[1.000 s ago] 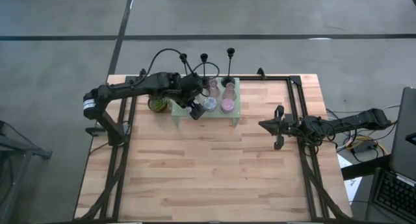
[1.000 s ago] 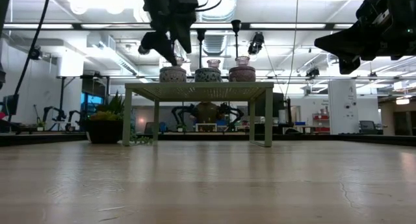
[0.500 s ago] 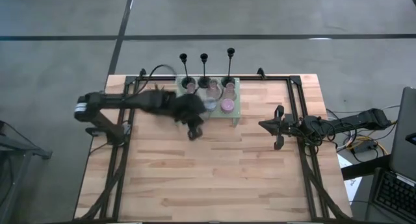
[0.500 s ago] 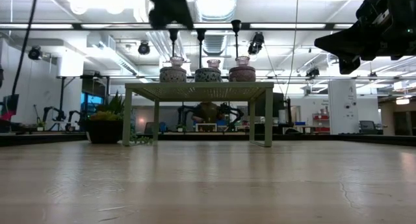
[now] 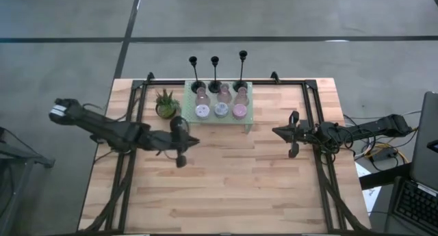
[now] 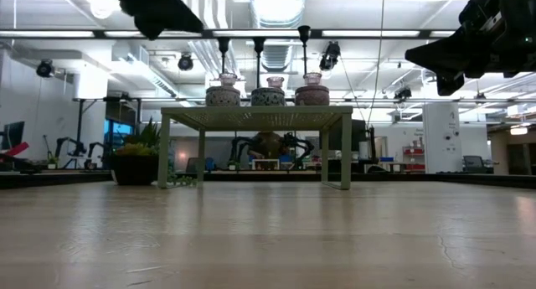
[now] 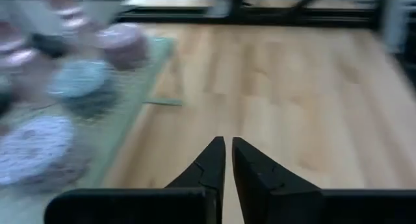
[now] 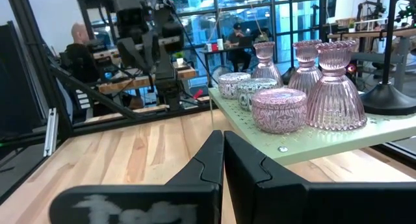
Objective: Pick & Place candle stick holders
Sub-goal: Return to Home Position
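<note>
Candle stick holders (image 5: 223, 98) occupy the shelf (image 6: 255, 115): three black candlesticks (image 5: 215, 87), three pink glass cups (image 8: 340, 87), three round tins (image 8: 279, 110). Left gripper (image 7: 228, 146), fingers pressed together, hovers clear of the shelf; right gripper (image 8: 223, 139), likewise closed, well apart.

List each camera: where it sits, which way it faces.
High: overhead, straight down on table; both arms, left gripper, right gripper.
Low: table height, facing shelf; arms at top corners.
Left wrist: on left arm, looking past its shut gripper, shelf beside.
Right wrist: on right arm, past its shut gripper toward shelf.
Shared: shelf and holders in all four.
</note>
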Robot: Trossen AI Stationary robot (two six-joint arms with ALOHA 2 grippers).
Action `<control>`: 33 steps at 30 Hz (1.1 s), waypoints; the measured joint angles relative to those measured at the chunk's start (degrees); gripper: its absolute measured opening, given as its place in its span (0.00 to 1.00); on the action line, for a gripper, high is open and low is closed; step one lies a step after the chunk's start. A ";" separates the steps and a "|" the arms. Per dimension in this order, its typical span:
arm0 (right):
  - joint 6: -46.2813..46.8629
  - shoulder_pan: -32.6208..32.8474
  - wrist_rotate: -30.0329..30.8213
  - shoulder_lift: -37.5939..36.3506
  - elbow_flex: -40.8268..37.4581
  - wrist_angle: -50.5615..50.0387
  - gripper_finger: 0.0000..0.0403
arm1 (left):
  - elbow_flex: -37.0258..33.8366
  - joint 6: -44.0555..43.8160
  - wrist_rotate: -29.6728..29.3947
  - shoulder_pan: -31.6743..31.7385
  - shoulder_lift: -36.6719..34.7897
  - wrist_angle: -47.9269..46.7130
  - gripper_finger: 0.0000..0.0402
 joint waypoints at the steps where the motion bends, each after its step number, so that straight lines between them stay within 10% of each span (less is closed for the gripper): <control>1: 0.00 0.02 0.00 0.00 0.00 0.00 0.02 | -2.05 1.37 2.95 -0.17 -1.48 1.59 0.08; 6: 0.00 0.02 0.00 0.00 0.00 0.00 0.02 | -12.86 5.08 15.75 0.02 -7.91 17.73 0.07; 18: 0.00 0.01 0.00 0.09 0.00 -0.07 0.02 | -34.53 8.32 7.69 0.36 -27.18 35.28 0.07; 33: 0.00 0.01 0.00 0.09 0.00 -0.07 0.02 | -45.27 12.78 3.22 0.41 -39.61 35.53 0.07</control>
